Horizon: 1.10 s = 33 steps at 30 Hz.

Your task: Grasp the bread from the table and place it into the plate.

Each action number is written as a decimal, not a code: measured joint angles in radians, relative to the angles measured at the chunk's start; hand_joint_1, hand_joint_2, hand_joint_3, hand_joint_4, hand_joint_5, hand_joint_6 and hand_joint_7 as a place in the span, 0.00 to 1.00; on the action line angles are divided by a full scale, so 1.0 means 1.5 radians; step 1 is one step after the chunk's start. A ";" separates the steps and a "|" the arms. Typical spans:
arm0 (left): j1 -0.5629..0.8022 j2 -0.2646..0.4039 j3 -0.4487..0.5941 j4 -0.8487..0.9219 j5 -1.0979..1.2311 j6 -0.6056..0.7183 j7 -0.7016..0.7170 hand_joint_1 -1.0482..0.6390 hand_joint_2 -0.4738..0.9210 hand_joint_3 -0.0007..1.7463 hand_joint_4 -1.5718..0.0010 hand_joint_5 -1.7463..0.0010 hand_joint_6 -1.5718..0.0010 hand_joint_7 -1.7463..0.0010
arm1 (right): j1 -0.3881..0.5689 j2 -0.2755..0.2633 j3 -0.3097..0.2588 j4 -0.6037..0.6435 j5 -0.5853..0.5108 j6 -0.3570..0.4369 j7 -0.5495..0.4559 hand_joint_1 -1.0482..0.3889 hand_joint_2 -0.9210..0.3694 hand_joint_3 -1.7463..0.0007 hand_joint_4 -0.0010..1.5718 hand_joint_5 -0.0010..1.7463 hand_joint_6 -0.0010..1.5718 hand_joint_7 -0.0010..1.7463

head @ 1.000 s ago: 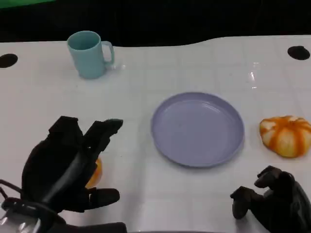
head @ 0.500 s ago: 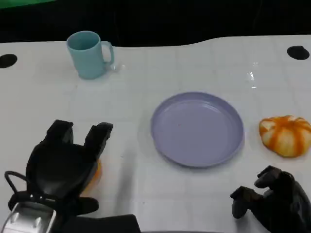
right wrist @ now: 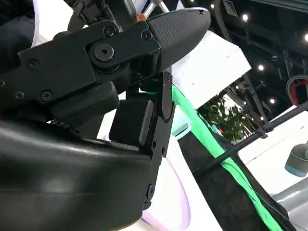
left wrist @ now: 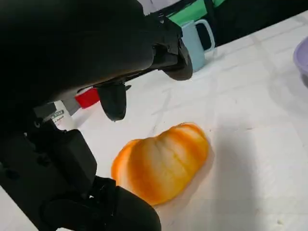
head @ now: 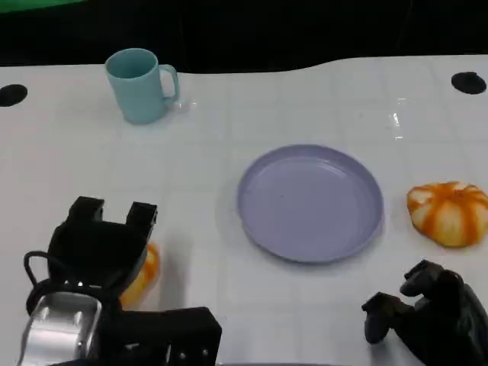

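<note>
Orange-striped bread lies on the white counter at lower left, under the left hand, whose fingers are spread wide above it. Lavender plate sits mid-frame. Right hand, lower right, has its fingers curled in, holding nothing.

White bench with a faint grid of pale lines and two black round spots at its far corners. Lavender plate, plain. Light teal mug. Orange bread with paler cream stripes; a second orange-and-cream striped bread too. Black left hand on a silver forearm; black right hand. Green strip along the dark backdrop.
</note>
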 measured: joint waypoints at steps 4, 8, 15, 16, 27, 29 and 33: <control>-0.015 0.007 -0.010 0.041 -0.007 0.008 0.012 0.05 0.41 0.40 1.00 0.00 1.00 0.54 | 0.001 0.000 0.000 -0.002 0.000 0.000 -0.002 0.15 0.00 1.00 0.88 0.58 0.89 0.37; -0.039 0.012 -0.017 0.090 -0.016 0.012 0.041 0.04 0.39 0.40 1.00 0.00 1.00 0.51 | 0.001 0.000 0.000 -0.002 0.000 0.002 -0.004 0.15 0.00 1.00 0.88 0.58 0.89 0.38; -0.072 0.026 -0.038 0.162 -0.055 0.011 0.099 0.03 0.37 0.41 1.00 0.00 1.00 0.45 | 0.002 0.000 0.001 -0.002 -0.003 0.001 -0.005 0.15 0.00 0.99 0.88 0.58 0.88 0.39; -0.074 0.027 -0.041 0.165 -0.058 0.011 0.103 0.05 0.36 0.42 1.00 0.00 1.00 0.44 | 0.002 0.000 0.001 -0.002 -0.003 0.001 -0.005 0.15 0.00 0.99 0.88 0.58 0.88 0.39; -0.177 0.036 -0.067 0.358 -0.169 -0.022 0.178 0.09 0.30 0.48 0.97 0.00 1.00 0.26 | 0.004 0.000 0.001 -0.003 -0.001 0.001 -0.005 0.15 0.01 0.99 0.88 0.57 0.87 0.39; -0.190 0.037 -0.074 0.378 -0.177 -0.025 0.187 0.16 0.20 0.61 0.89 0.00 1.00 0.18 | 0.004 0.000 0.001 -0.003 -0.001 0.002 -0.005 0.15 0.00 0.99 0.88 0.57 0.87 0.39; -0.211 0.043 -0.096 0.419 -0.199 -0.035 0.206 0.26 0.04 0.86 0.32 0.02 0.79 0.07 | 0.005 0.000 0.001 -0.003 -0.001 0.002 -0.005 0.15 0.01 0.99 0.88 0.57 0.87 0.39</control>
